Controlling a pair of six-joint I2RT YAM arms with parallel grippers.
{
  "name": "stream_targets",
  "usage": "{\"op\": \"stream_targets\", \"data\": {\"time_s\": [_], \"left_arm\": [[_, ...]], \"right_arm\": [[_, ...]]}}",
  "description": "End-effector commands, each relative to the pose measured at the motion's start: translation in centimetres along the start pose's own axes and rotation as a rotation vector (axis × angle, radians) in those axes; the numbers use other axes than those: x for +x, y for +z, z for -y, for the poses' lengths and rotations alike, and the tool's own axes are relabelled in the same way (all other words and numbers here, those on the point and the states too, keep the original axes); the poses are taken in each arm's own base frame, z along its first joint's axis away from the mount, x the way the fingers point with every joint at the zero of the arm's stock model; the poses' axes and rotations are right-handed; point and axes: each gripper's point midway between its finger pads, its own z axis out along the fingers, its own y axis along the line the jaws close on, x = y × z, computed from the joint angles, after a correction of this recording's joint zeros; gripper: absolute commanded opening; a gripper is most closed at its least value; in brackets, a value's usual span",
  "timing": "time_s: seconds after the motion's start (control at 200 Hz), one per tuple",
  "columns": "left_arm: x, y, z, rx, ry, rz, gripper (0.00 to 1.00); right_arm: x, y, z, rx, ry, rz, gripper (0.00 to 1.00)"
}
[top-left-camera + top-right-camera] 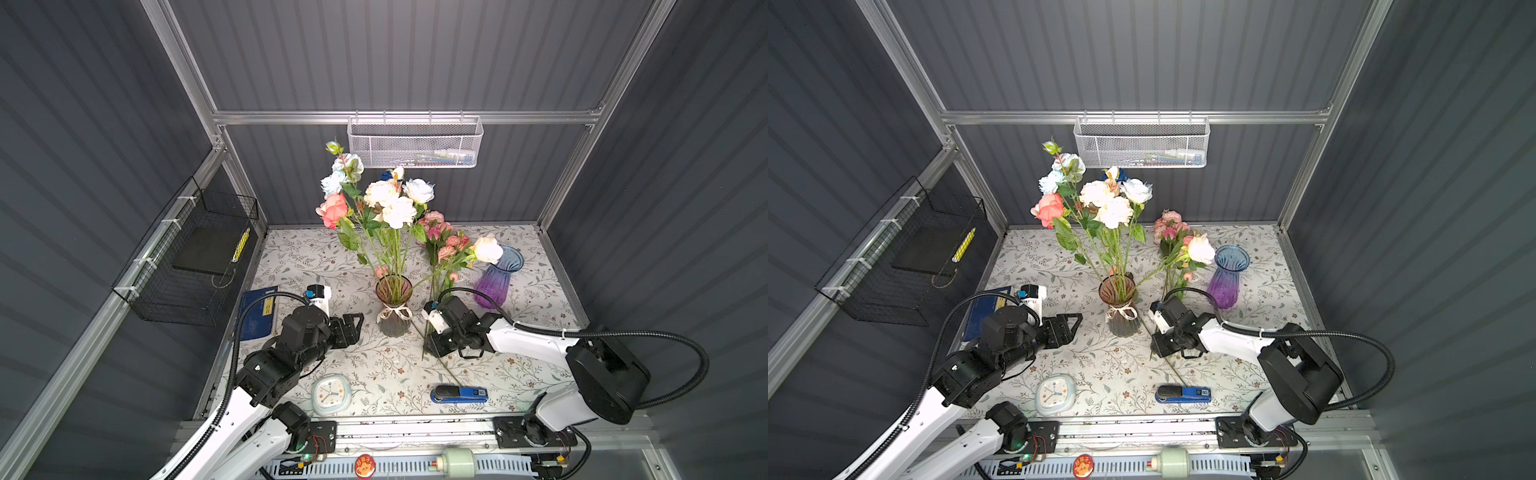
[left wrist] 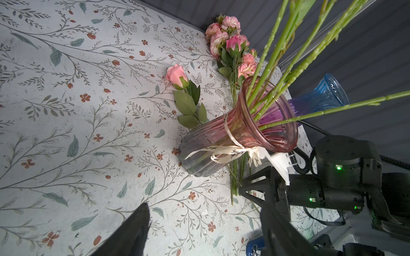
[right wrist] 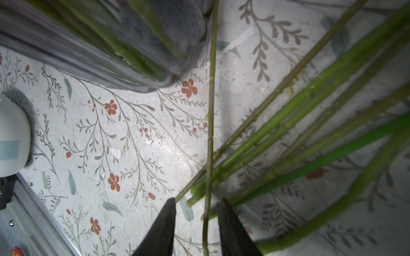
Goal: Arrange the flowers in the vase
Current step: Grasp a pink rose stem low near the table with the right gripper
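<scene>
Dim walls, brightly lit tabletop, soft shadows, near flower stems blurred, bowed edges

- My left arm and right arm: white links, black joints.
- Black ribbed cables trail from both wrists.
- Green lights dot my right arm's black housings.
- My right gripper: two black tapered fingers.

White, peach and pale-blue flowers are stood upright in the ribboned pink vase; pink carnation sprays are laid beside it.
</scene>
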Motion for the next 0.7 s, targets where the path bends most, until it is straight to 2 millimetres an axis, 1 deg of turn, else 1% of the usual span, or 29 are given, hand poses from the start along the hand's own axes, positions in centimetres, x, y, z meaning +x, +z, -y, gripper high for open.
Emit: {"op": "stream_targets", "data": {"time_s": [0.0,0.11,0.265,0.44,0.51,0.615,0.695], "left_arm": [[0.6,0.0,-0.6,-0.024,-0.004,-0.015,0.8],[0.6,-0.1,-0.7,-0.026,-0.003,-0.015,0.8],[0.6,0.1,-0.7,-0.029,-0.003,-0.019,0.8],[0.5,0.1,-0.5,-0.029,0.0,-0.02,0.8],[0.5,0.2,-0.5,-0.03,0.0,-0.024,0.8],[0.5,0.2,-0.5,-0.028,0.001,-0.024,0.8],[0.4,0.1,-0.4,-0.028,0.002,-0.024,0.8]], "right_arm": [[-0.3,0.0,0.3,0.032,-0.011,-0.01,0.35],[-0.1,0.2,0.6,0.046,-0.017,-0.023,0.33],[0.1,1.0,0.5,0.029,-0.019,-0.046,0.22],[0.2,1.1,0.1,0.006,-0.021,-0.052,0.1],[-0.1,0.9,0.2,0.011,-0.015,-0.027,0.06],[-0.8,-0.1,0.3,0.012,0.001,0.03,0.04],[-1.3,-1.1,0.9,0.035,0.029,0.077,0.02]]}}
